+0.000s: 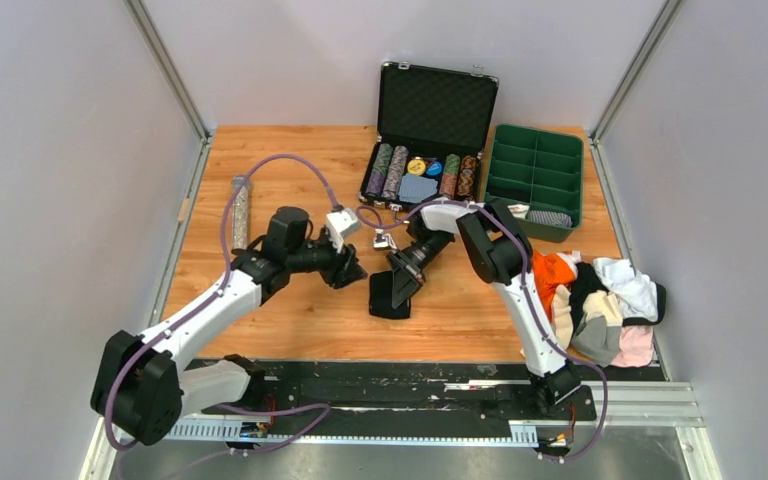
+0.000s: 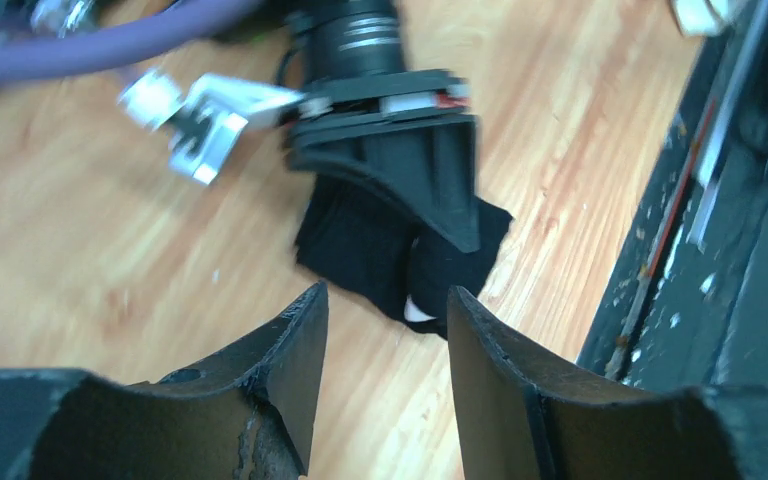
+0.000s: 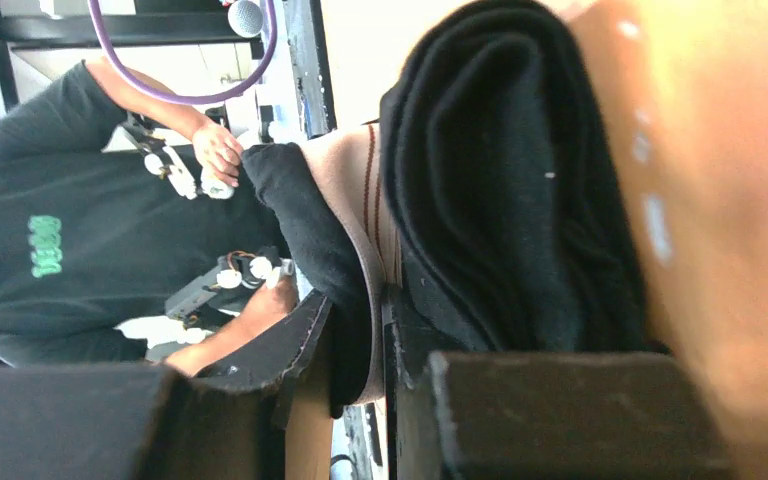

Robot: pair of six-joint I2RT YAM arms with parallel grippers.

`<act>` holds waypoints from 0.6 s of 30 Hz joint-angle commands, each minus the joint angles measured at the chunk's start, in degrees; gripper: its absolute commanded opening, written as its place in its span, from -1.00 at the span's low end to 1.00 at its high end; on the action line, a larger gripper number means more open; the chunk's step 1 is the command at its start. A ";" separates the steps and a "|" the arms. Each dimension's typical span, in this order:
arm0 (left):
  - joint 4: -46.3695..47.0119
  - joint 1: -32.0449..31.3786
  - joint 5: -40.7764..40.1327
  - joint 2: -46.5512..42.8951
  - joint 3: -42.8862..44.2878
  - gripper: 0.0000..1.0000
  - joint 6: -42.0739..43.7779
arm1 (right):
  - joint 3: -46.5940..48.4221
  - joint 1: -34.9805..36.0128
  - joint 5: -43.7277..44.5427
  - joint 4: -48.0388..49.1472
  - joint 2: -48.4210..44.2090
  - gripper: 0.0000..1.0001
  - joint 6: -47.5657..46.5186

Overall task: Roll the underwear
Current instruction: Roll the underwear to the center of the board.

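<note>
Mid-table, the black briefs (image 1: 388, 298), folded thick, pinched at one edge in the right gripper (image 3: 375, 320), jaws pressed onto the cloth. Spread and empty, the left gripper (image 2: 387, 330), just left of them. At the near right, a pile (image 1: 610, 300) of other underwear, with the tray (image 1: 490, 165) beyond it.

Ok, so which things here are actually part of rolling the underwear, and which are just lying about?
Job in hand: black underwear, clamped in the right gripper; left gripper, open beside it; pile of mixed underwear at the table's right edge.
Lying about: poker chip case, open; green compartment tray; slim grey tube at the left.
</note>
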 commanded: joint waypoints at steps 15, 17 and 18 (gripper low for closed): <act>22.36 -17.89 4.29 5.62 -15.71 0.20 68.73 | -0.45 -1.50 9.90 5.89 9.78 -0.92 10.29; 23.18 -18.42 3.34 7.67 -15.80 0.20 68.93 | -0.31 -1.48 9.89 5.90 9.90 -0.92 10.45; 23.02 -18.59 3.27 8.12 -15.81 0.18 69.30 | -0.28 -1.47 9.87 5.90 9.99 -0.92 10.53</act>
